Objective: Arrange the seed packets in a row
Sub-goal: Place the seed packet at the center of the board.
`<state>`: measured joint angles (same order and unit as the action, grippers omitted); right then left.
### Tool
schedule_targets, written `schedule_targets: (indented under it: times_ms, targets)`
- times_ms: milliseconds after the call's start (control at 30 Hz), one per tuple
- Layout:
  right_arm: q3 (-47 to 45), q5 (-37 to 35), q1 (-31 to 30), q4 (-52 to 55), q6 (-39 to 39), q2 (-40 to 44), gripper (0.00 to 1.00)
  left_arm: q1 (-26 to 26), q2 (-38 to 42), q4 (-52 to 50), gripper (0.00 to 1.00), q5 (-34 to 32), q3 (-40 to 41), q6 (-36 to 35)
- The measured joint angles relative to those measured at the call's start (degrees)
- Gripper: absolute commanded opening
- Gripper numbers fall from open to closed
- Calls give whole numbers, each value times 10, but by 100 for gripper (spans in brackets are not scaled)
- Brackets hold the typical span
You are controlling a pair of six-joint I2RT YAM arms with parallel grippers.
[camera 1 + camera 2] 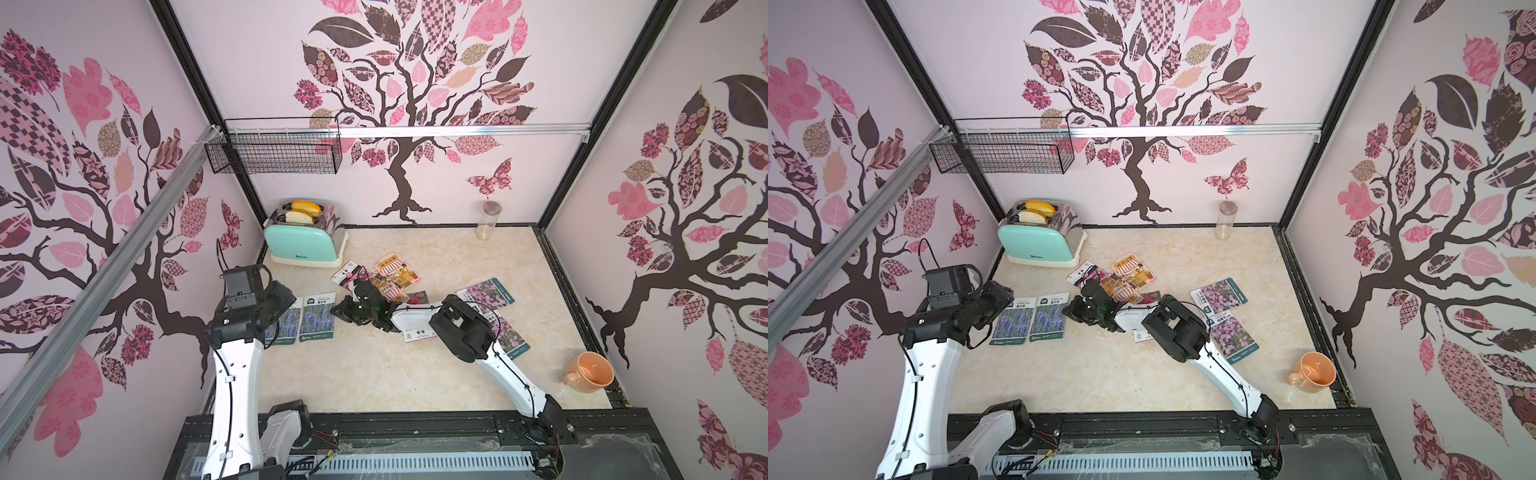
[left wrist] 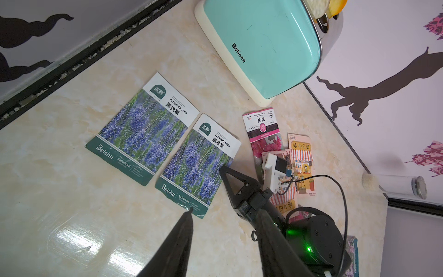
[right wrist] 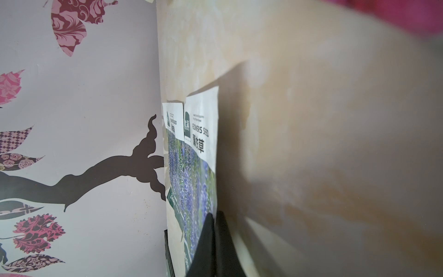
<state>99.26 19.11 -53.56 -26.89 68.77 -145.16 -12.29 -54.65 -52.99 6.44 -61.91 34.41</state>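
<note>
Seed packets: the two lavender packets [image 1: 318, 318] lie side by side, long edges nearly touching, at the left of the table [image 1: 374, 374], the right one with its outer edge held up. This looks like the start of the row. The orange shop packets [image 1: 392, 270] and a magenta packet [image 1: 349, 272] overlap in a loose heap in front of the toaster [image 1: 301, 243]. The lilac packets [image 1: 486, 293] lie apart at the right, one partly under the right arm. Handling, as a judgement: they are thin, light, glossy and floppy, likely to skid on the polished table, and offer no raised edge where they lie flat. The best hold is probably a pinch at a short edge or corner, and the heaped ones offer lifted edges. The right claw [image 1: 334, 309] is closed tight, with an edge of the nearer lavender packet pinched between its tips, and sits low. The left claw [image 2: 225, 215] stands partly apart and empty, well above the table and not touching that packet. Views: the left wrist view shows the printed labels on the lavender packets most clearly, plus the right claw side-on. Both top views alone show the full spread, but the left claw is mostly hidden beneath its own wrist. The right wrist view shows the lavender pair edge-on, with a magenta blur too soft to identify.
</note>
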Motion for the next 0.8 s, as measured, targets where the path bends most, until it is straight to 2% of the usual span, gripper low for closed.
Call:
schedule_targets:
  times_ms: [100,167,600,800]
  targets:
    - [-16,-2,-1,-5,2,9,15,0,-1,2,46,3,3,0]
    - [-26,-4,-2,-6,3,15,18,0,-2,2,46,5,5,-1]
    - [-17,-9,-10,2,8,12,24,0,-3,2,46,12,5,-4]
    - [28,-9,-12,53,-5,3,34,0,-3,2,46,17,5,-10]
